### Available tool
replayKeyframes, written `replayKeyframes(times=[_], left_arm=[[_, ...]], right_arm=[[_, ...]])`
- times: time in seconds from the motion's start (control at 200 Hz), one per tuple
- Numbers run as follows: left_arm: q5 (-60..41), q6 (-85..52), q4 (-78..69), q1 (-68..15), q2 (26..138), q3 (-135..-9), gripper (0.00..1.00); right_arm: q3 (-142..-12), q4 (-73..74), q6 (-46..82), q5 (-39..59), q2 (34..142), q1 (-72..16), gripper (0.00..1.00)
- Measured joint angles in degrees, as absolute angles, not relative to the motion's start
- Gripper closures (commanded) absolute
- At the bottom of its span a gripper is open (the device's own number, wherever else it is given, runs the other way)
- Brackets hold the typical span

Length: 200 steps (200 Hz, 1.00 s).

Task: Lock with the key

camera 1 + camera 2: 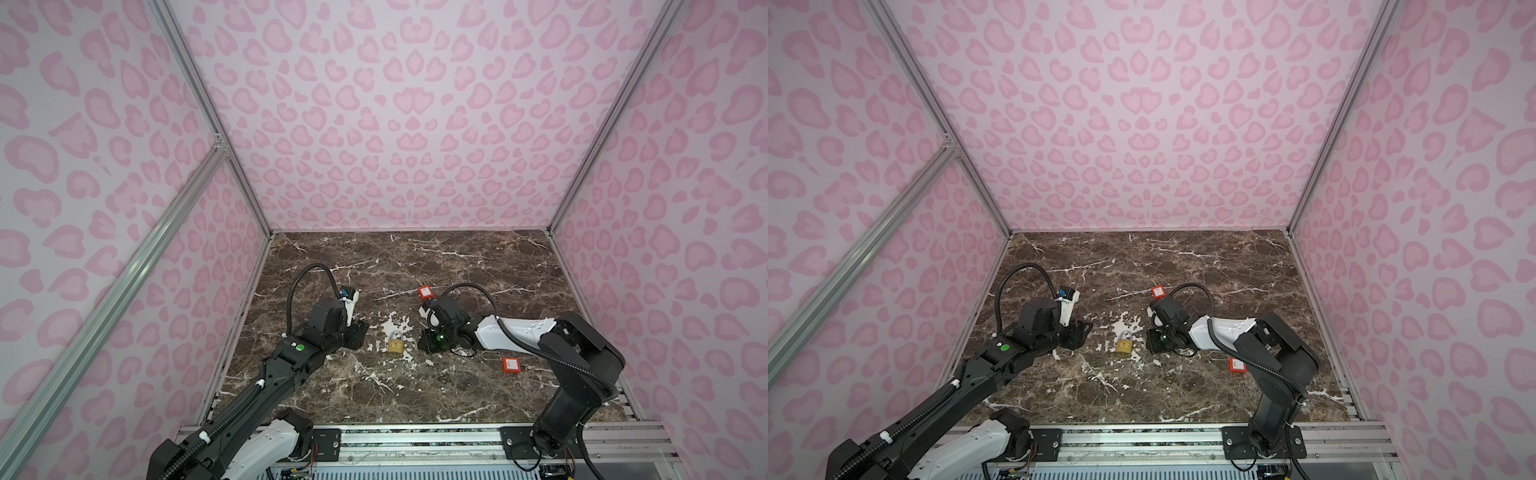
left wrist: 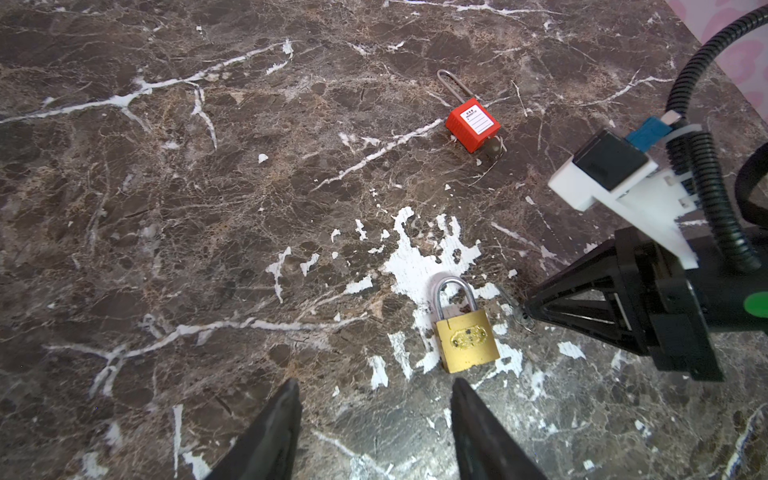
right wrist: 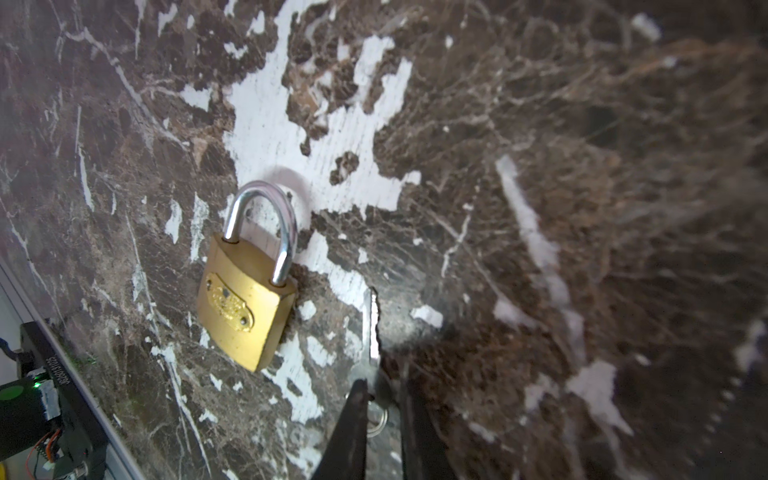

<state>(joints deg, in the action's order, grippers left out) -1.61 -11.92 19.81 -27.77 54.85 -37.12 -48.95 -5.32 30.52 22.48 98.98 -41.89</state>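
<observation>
the key [image 3: 372,328] is a small, thin bit of grey metal on the brown table [image 1: 457,395]; it sits just beside the gold padlock [image 3: 245,299] and does not touch it; the right jaws are nearly together with the round head of the key between them, and they are not yet pinching it; a little ring [image 3: 380,419] hangs from that head; the key is light and hard, but it is flat and smooth, so i think it can slip or twist if only a corner is held; the best place to hold it is the wide head, with the long toothed part sticking out free

the padlock lies flat in the middle of the table, between the two arms; its silver loop [image 3: 262,189] goes into the body at both ends, as far as i can see; it looks heavy for its size, hard and shiny, so i think it will slide when the key pushes at it; the left jaws are spread wide with nothing in them, close to the padlock; they could hold the gold body by its two sides; the keyhole is hidden; a red lock [image 1: 424,293] and a second red lock [image 1: 511,365] lie farther off
</observation>
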Motion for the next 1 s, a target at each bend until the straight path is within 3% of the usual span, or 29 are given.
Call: replayKeyframes(times=[1.0], left_arm=[[-2.5, -12.0, 19.7, -27.8, 55.0, -36.9, 0.40]], right_arm=[[-49.0, -2.5, 31.9, 27.7, 100.3, -40.1, 0.83]])
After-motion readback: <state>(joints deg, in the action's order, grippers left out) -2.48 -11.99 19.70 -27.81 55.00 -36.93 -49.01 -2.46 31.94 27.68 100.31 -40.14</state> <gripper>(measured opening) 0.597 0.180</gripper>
